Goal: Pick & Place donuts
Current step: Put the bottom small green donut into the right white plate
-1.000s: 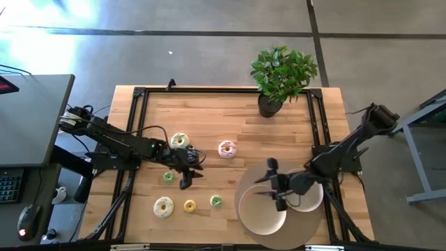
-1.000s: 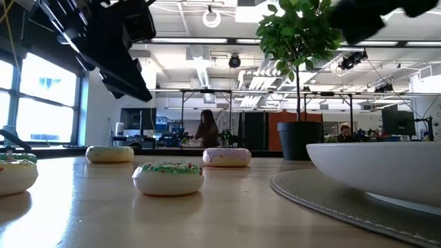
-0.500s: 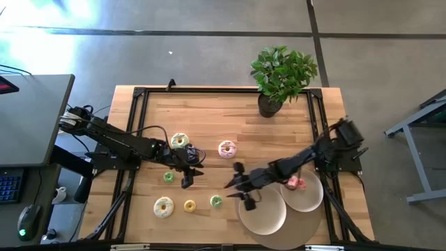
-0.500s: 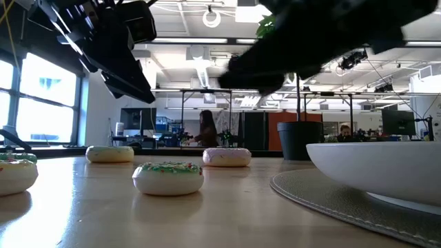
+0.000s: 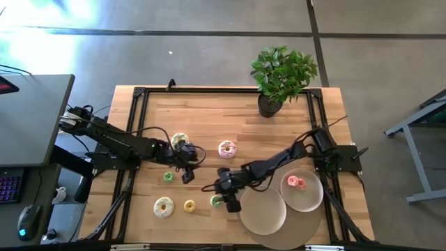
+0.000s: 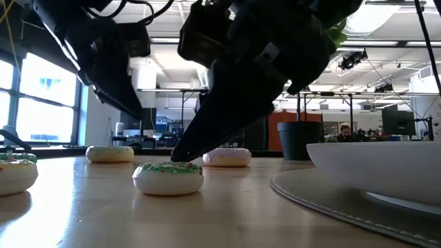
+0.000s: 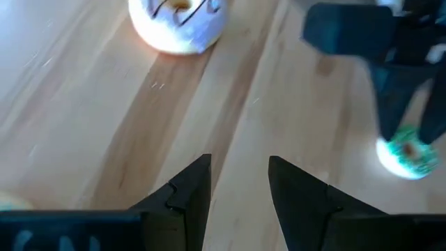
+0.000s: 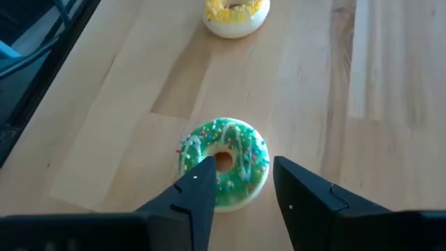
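My right gripper (image 5: 226, 197) is open, low over a small green-iced donut (image 8: 224, 164) near the table's near edge. Its fingers stand on either side of the ring, one tip over the hole. The same donut (image 6: 167, 176) lies flat on the wood in the low view. My left gripper (image 5: 187, 171) is open over bare wood left of centre, between a white-and-green donut (image 5: 180, 140) and a small green one (image 5: 168, 177). A pink donut (image 5: 226, 148) lies mid-table, and another pink one (image 5: 295, 183) sits on the smaller plate (image 5: 311, 199). My right gripper comes at the green donut (image 5: 217, 201) slanting down from the table's right. One fingertip (image 8: 202, 171) lies over the ring's top beside the hole. I cannot tell whether it touches the icing or hangs just above it. The donut rests flat on the table.
A yellow donut (image 5: 189, 206) and a larger white one (image 5: 164, 206) lie left of the green one. Two beige plates sit on a round mat (image 5: 279, 238) at the near right, the larger (image 5: 268, 216) close to my right gripper. A potted plant (image 5: 279, 77) stands at the far edge.
My right arm has swung from above the plates toward the table's left and come down over the small green donut. A pink donut hidden under it a second ago now shows on the smaller plate.
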### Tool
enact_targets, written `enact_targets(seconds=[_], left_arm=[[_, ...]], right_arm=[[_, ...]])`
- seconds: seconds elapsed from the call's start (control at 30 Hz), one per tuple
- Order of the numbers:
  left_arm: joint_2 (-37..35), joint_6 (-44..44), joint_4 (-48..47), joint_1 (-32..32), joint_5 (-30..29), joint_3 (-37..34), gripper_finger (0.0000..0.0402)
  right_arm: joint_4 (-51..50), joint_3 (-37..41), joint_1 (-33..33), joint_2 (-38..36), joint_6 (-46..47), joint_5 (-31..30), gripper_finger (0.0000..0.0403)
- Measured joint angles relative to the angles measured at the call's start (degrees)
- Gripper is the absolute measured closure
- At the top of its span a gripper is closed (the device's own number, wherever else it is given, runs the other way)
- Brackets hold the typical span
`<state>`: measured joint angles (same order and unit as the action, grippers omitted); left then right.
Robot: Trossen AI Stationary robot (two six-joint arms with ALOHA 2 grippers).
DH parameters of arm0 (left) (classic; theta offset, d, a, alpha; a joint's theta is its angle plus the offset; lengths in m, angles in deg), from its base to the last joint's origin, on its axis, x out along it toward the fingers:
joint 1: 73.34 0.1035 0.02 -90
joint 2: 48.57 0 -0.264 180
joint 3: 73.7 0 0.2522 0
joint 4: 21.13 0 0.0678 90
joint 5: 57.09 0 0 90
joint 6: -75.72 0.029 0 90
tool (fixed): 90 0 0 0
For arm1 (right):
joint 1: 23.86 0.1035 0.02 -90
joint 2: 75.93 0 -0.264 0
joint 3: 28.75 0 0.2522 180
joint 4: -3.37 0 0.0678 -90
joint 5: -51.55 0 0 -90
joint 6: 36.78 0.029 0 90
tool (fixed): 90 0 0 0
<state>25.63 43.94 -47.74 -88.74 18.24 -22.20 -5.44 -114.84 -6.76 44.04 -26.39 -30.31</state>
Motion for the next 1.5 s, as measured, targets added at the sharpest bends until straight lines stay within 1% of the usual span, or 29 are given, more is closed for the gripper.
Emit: enact_targets(seconds=[0.17,0.27,0.37,0.43,0.73,0.87,0.93,1.07,1.2,1.3,1.4,1.5], left_arm=[[0.0,0.0,-2.6,0.0,-0.5,0.0,0.026],[0.0,-0.1,-2.6,0.0,-0.6,0.0,0.026],[0.0,-0.3,-2.6,0.0,-0.9,0.0,0.026],[0.0,-0.4,-2.7,0.0,-1.3,0.0,0.026],[0.0,-0.4,-2.8,0.0,-1.4,0.0,0.026],[0.0,-0.4,-2.8,0.0,-1.4,0.0,0.026],[0.0,-1.0,-3.1,0.0,-1.4,0.0,0.026],[0.0,-1.5,-3.9,0.0,-1.4,0.0,0.026],[0.0,-1.5,-3.9,0.0,-1.4,0.0,0.026],[0.0,-1.5,-3.7,0.0,-1.4,0.0,0.026],[0.0,-1.5,-3.6,0.0,-1.4,0.0,0.026],[0.0,-1.6,-3.6,0.0,-1.5,0.0,0.026]], right_arm=[[-0.3,0.0,-0.6,0.1,0.9,-0.1,0.0296],[-1.8,0.1,-1.0,0.1,1.4,-0.1,0.033],[-3.4,0.0,-1.0,0.1,1.5,0.0,0.0374],[-3.3,0.0,-1.0,0.1,1.1,1.2,0.0394],[-3.3,0.0,-0.1,-0.3,1.2,-0.1,0.04],[-4.8,0.1,0.0,-2.7,0.9,-0.3,0.0401],[-6.5,0.1,0.0,-4.5,0.3,-1.5,0.0401],[-13.5,0.1,0.0,-8.6,-0.4,-3.8,0.0402],[-26.8,0.1,0.1,-14.1,0.8,-4.5,0.0402],[-39.1,0.1,1.3,-18.5,5.5,-6.7,0.0402],[-50.8,0.1,3.8,-23.3,11.8,-8.4,0.0402],[-62.1,0.1,7.8,-27.9,18.5,-12.6,0.0402]])
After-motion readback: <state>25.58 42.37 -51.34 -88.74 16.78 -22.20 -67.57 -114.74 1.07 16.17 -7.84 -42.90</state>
